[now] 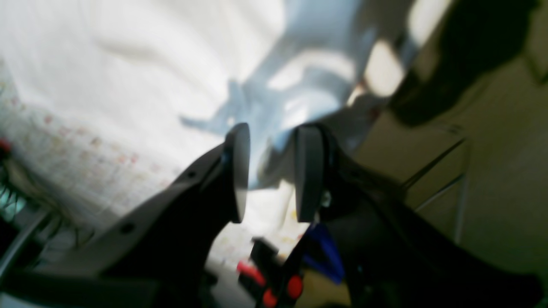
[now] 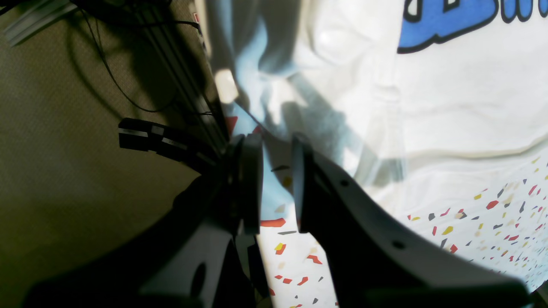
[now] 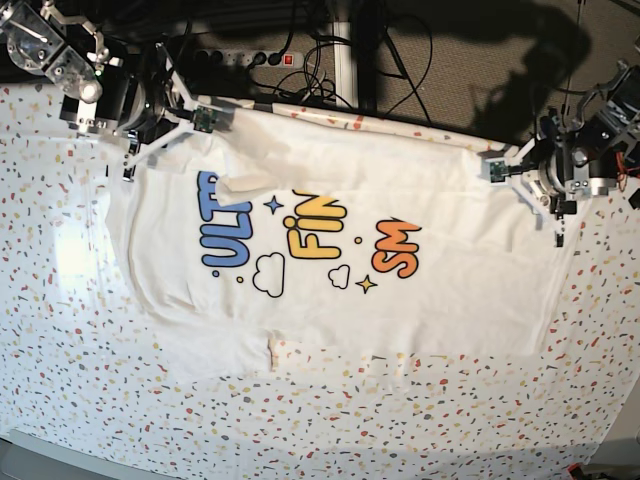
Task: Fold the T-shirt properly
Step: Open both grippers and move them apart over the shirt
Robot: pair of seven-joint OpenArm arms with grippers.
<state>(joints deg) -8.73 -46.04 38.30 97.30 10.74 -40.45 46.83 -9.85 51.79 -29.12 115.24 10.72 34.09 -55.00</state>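
Note:
The white T-shirt lies spread print-up across the table, its blue, yellow and orange letters running left to right. In the base view my right gripper hovers at the shirt's far left corner. The right wrist view shows this right gripper with a narrow gap between its pads, speckled covering visible through it and the T-shirt just beyond. My left gripper is at the shirt's far right edge. In the blurred left wrist view the left gripper stands open, with shaded folds of the T-shirt behind the gap.
The speckled table covering surrounds the shirt on all sides. Past the table's back edge, a power strip and tangled cables lie on dark carpet. A red and black clamp shows under the left gripper.

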